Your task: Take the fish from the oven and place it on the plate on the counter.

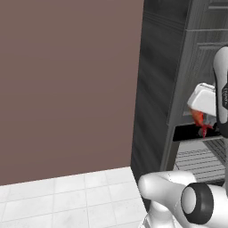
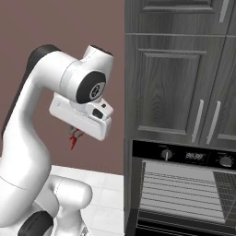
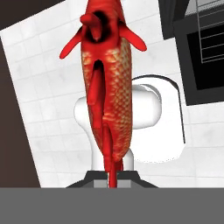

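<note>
- Fish [image 3: 107,96] is seen clamped between the closed jaws of the gripper [image 2: 75,136]; in the hand view it rises from the jaws and runs straight up along the gripper's own line, its long axis in line with the fingers.
- In the right base view the fish hangs below the white hand as a small red sliver, pointed end down, in the air over the tiled floor [image 2: 108,184] and clear of any surface.
- In the left base view the same red-orange body is glimpsed just under the hand, in front of the oven [image 2: 184,189].
- The oven stands open to the right of the hand in the right base view; its grey wire racks [image 2: 182,191] are bare, and the fish is held well outside the cavity, to its left.
- The extraction is judged to be done; the carry to the plate is what remains.
- Neither plate nor counter can be located from here, so which way the plate lies from the held fish cannot be told; the brown wall [image 1: 67,89] and the dark cabinets [image 2: 170,83] are what surround the arm.
- Because the fish hangs lengthwise from the jaws, it is judged that the hand would need tilting, or a low release, for the fish to lie flat on the plate.
</note>
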